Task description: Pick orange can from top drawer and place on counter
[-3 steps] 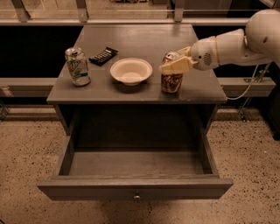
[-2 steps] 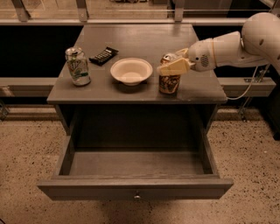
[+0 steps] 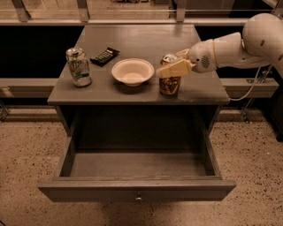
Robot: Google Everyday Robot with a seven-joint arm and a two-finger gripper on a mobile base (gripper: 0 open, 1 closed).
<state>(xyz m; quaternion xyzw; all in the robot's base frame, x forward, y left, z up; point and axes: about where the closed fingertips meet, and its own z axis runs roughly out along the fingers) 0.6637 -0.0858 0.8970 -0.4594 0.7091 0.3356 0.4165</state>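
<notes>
The claw (image 3: 170,62) edged left, opening round top of the orange can (image 3: 170,86); it stands on counter (image 3: 141,37).

Speckled terrazzo floor (image 3: 26,167) spreads from 4 to 8 o'clock. A pale horizontal ledge (image 3: 22,82) reaches out toward 9 and 3 o'clock, with a dark recess (image 3: 31,48) above it. Metal posts (image 3: 82,9) stand near 12 o'clock. The light is dim and warm. The gripper (image 3: 170,65) hangs toward 1 o'clock.
</notes>
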